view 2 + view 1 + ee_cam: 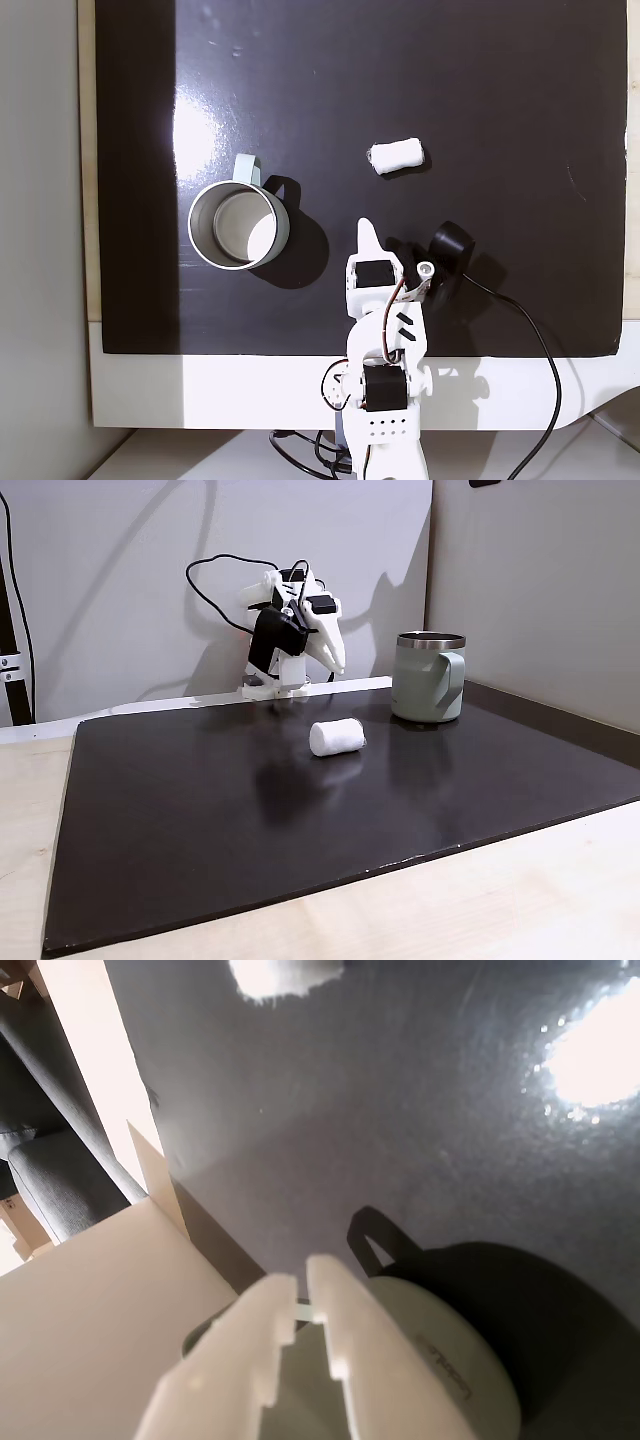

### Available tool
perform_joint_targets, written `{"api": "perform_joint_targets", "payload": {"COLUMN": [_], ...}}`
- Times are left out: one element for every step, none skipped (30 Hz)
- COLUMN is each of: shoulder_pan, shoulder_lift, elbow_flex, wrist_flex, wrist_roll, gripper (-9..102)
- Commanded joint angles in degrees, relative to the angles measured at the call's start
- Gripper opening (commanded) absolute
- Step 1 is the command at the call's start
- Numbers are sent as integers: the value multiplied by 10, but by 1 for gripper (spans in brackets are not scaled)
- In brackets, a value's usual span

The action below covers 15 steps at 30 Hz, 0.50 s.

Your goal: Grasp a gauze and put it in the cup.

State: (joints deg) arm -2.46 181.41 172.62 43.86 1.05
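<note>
- Tool (338, 665): in a fixed view from the front, the arm (290, 630) is folded back over its base at the far edge of the black mat (300, 830), with the tool tip pointing down, clear of the mat.
- Tool state: the wrist view shows the two white fingers (345, 1330) pressed nearly together at the tips with nothing between them.
- Gauze (336, 737): lies on its side on the mat, in open space, apart from both cup and tool. In a fixed view from above, the gauze (397, 156) sits beyond the tool tip (368, 232) and slightly to the right.
- Cup (429, 676): stands upright on the mat, right of the arm in the front view. The top-down view shows the cup (240, 226) interior, which appears empty, with the handle pointing away from the arm base.
- Wrist view: a blurred white patch, possibly the gauze, shows at the top edge.
- Edges: a wall panel (540, 590) borders the mat just beyond the cup. The light wooden tabletop (480, 900) frames the mat at front.
- Open room: the mat around and past the gauze is bare.
</note>
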Motion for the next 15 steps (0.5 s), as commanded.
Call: {"api": "perform_joint_targets", "payload": {"shoulder_pan": [-4, -4, -6, -6, -4, -4, -4, -4, -4, -4, -1, 5, 11, 15, 17], "shoulder_lift": [6, 6, 6, 6, 6, 6, 6, 6, 6, 6, 6, 6, 6, 6, 6], "elbow_flex": [-4, -4, -4, -4, -4, -4, -4, -4, -5, -7, -11, -19, -32, -48, -69], "wrist_flex": [-14, -14, -14, -14, -14, -14, -14, -13, -11, -8, -2, 6, 15, 27, 44], "wrist_roll": [-6, -10, -11, -10, -8, -7, -7, -9, -12, -21, -27, -33, -40, -47, -52], "gripper": [0, 0, 0, 0, 0, 0, 0, 0, 0, 0, 0, 0, 0, 0, 0]}}
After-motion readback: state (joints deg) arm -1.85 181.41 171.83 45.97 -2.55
